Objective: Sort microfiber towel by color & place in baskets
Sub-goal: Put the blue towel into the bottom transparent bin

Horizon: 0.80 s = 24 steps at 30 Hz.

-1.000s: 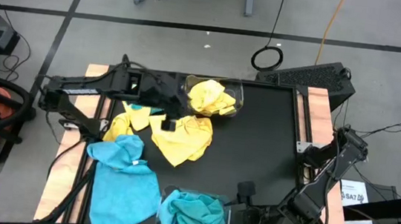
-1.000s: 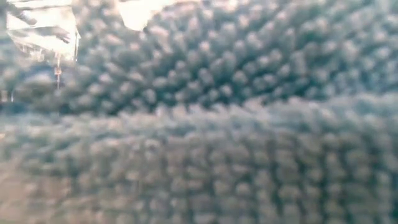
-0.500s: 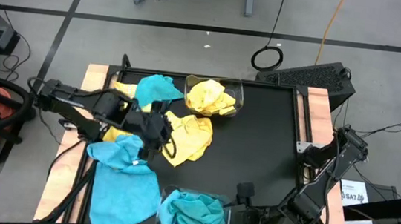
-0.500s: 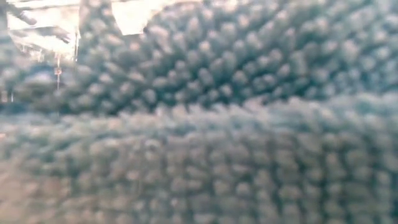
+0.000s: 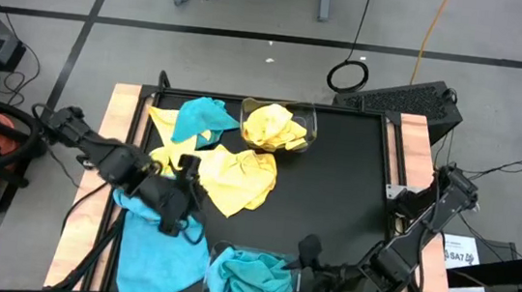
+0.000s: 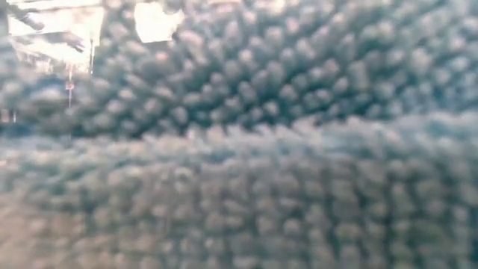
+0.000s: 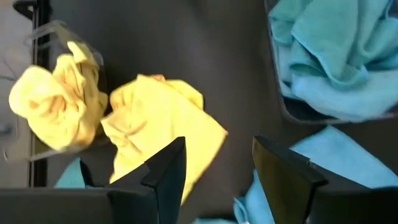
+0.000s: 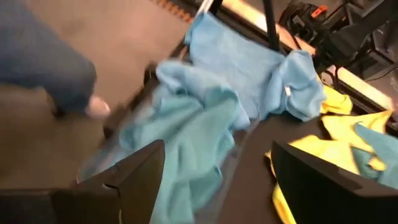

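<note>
The left jaws (image 5: 174, 217) stand apart with nothing between them, poised over the big turquoise towel (image 5: 165, 245) spread at the near left of the worktop (image 5: 344, 189), with the loose yellow towel (image 7: 163, 121) lying just beyond their tips. The hazard here is a mixed pick: yellow and turquoise edges lie close together under those jaws, so a careless close could pinch both colours at once. To one side of them, the near basket (image 7: 283, 106) already holds bunched turquoise cloth that rides over its rim; another towel pushed in could spill or drag the tub. The right jaws (image 8: 217, 171), wide open and empty, wait just beside that same basket, so the arms could crowd each other there. Farther ahead, the far basket (image 5: 307, 124) holds crumpled yellow cloth, and a turquoise towel (image 5: 198, 118) lies beside it.
</note>
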Motion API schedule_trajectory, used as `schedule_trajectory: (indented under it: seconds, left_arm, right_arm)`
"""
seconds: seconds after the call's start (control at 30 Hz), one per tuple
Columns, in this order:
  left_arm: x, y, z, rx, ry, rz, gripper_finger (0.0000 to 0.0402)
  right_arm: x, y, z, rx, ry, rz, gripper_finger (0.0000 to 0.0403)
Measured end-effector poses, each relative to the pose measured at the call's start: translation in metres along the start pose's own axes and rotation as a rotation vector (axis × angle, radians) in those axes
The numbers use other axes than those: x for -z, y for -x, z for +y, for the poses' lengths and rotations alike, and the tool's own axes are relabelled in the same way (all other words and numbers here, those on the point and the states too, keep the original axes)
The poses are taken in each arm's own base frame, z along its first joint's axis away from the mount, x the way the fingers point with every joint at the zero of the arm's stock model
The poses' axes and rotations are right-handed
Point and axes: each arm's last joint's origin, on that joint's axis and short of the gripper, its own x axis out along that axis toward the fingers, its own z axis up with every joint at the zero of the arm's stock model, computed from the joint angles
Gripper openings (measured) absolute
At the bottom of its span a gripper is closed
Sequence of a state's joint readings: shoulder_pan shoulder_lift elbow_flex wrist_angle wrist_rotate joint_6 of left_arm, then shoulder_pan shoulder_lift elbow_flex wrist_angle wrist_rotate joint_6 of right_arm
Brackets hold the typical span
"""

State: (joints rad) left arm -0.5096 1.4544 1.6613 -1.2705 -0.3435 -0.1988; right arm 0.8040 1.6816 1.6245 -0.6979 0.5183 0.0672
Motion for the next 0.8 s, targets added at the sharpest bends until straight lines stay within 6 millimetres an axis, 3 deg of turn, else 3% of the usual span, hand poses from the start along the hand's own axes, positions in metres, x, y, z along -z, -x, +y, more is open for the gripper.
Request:
schedule_trajectory:
  seconds: [0.2, 0.47, 0.8]
  left_arm:
    - [0.014, 0.009, -0.03, -0.029, 0.019, 0.012, 0.0192]
    - [0.038, 0.009, -0.066, -0.015, 0.081, 0.05, 0.0192]
    - [0.071, 0.003, -0.1, -0.014, 0.163, 0.089, 0.0192]
  right_arm:
    - [-0.012, -0.001, -0.002, 0.024, -0.165, -0.116, 0.0286]
    - [-0.021, -0.011, -0.021, 0.085, -0.021, -0.179, 0.0286]
    - [-0.016, -0.072, -0.058, 0.173, -0.038, -0.143, 0.0286]
